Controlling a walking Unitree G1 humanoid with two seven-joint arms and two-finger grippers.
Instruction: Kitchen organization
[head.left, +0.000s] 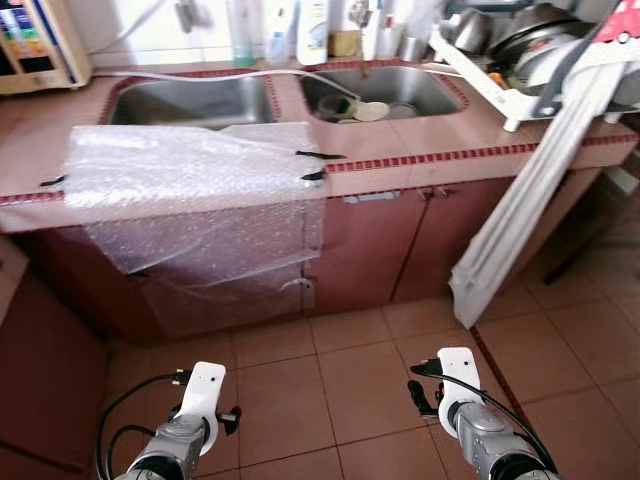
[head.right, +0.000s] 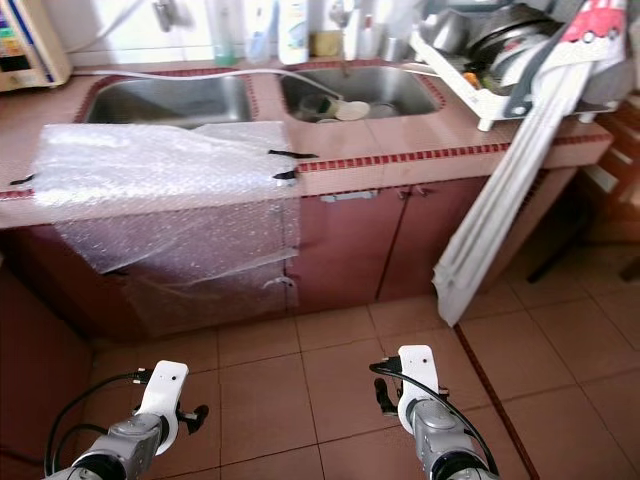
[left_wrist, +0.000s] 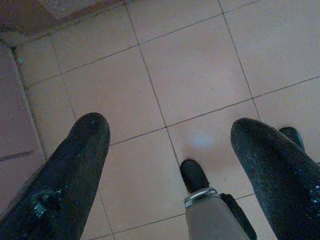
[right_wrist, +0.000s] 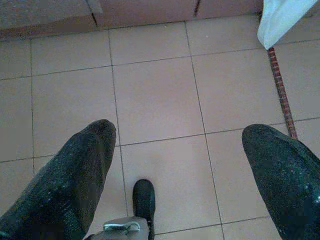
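A tiled counter (head.left: 400, 150) with two steel sinks stands ahead. The left sink (head.left: 190, 100) looks bare. A pale bowl and other dishes (head.left: 365, 108) lie in the right sink (head.left: 385, 92). Bubble wrap (head.left: 190, 190) covers the counter's left part and hangs over the cabinet front. Both arms are held low over the floor tiles, well short of the counter. My left gripper (left_wrist: 170, 145) is open with nothing between its fingers. My right gripper (right_wrist: 180, 145) is open and holds nothing too.
A dish rack (head.left: 540, 50) with pans and plates stands on the counter's right end. A long white cloth hangs from it down to the floor. Bottles (head.left: 310, 30) line the wall behind the sinks. A white appliance (head.left: 35, 45) sits far left.
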